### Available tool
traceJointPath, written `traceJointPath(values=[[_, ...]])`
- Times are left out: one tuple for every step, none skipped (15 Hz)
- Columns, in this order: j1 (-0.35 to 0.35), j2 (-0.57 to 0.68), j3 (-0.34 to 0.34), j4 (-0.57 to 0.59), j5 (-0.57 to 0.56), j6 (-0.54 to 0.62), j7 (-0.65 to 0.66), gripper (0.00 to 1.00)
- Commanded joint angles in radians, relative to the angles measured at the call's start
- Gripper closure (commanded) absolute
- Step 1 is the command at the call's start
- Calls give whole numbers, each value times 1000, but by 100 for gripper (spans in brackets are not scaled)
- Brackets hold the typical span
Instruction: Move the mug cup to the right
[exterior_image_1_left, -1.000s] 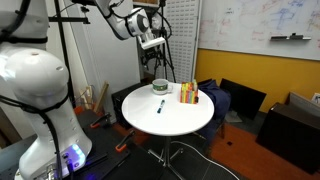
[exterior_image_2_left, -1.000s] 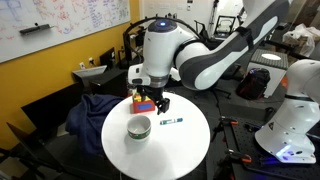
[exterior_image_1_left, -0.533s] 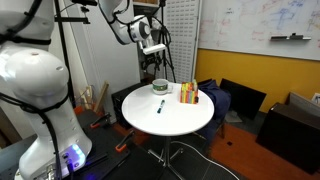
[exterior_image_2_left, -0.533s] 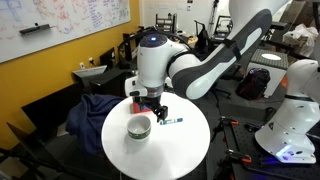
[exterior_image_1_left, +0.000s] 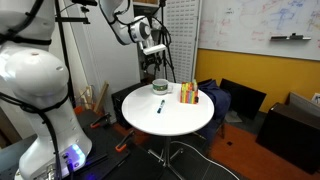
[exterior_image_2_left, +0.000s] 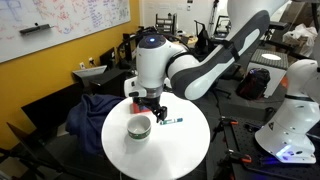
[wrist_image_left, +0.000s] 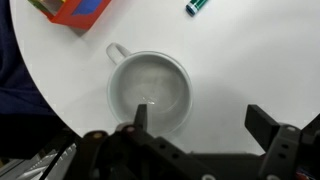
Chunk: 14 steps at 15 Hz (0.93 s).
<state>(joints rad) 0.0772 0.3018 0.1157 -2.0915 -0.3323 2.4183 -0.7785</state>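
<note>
The mug cup (wrist_image_left: 150, 90) is seen upright on the round white table (wrist_image_left: 250, 60), near its edge, with the handle turned toward the striped block (wrist_image_left: 75, 10); the gripper (wrist_image_left: 202, 124) is held above the mug cup, its 2 fingers (wrist_image_left: 140, 118) spread apart and clamped on nothing; the pen (wrist_image_left: 198, 6) is seen beyond the mug cup, apart from it.

Yellow wall (exterior_image_1_left: 250, 68) under whiteboard (exterior_image_1_left: 258, 24)
</note>
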Motion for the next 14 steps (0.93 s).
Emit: traceJointPath(values=[[-17, 43, 15, 47, 32, -32, -57, 0], [-18, 51, 15, 50, 34, -30, -64, 0], [-21, 59, 16, 55, 35, -31, -80, 0], [-23, 67, 15, 61, 34, -31, -89, 0], [-25, 76, 15, 68, 35, -31, -102, 0], [-29, 85, 16, 75, 37, -30, -115, 0], [-32, 93, 16, 81, 41, -31, -127, 0], [-34, 100, 16, 86, 41, -29, -135, 0], [-37, 110, 16, 93, 42, -25, -149, 0], [-41, 120, 17, 101, 46, -25, -164, 0], [-43, 129, 20, 105, 51, -25, -175, 0], [-45, 139, 21, 110, 57, -28, -185, 0], [-48, 148, 26, 111, 70, -30, -203, 0], [-49, 156, 29, 113, 83, -36, -210, 0]])
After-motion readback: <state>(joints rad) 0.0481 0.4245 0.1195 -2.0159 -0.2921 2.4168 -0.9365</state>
